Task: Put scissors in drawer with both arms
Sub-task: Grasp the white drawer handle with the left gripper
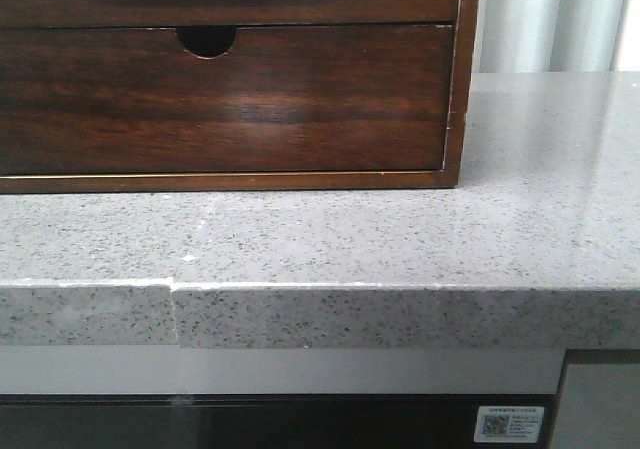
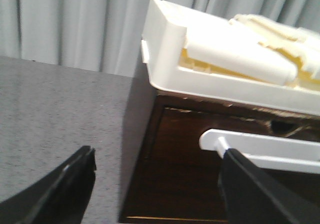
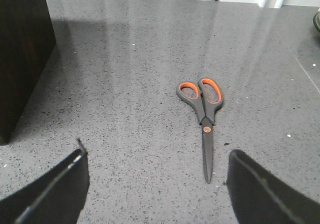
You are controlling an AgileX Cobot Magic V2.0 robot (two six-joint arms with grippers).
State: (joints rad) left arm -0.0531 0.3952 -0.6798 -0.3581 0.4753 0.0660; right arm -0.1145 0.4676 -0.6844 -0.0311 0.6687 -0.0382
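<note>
The scissors [image 3: 202, 118] lie closed and flat on the grey speckled counter [image 3: 125, 84], long axis running from the orange-lined handles to the blade tip, which points toward the right end effector [image 3: 155, 184]. That end effector is wide open, holding nothing. The left end effector [image 2: 160, 184], also spread and empty, hovers by the drawer [image 2: 180, 174] with its white handle [image 2: 260, 146].

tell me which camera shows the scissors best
The right wrist view: the scissors lie closed and unobstructed on the grey countertop, between the open right gripper fingers. The front and left wrist views show no scissors.
</note>
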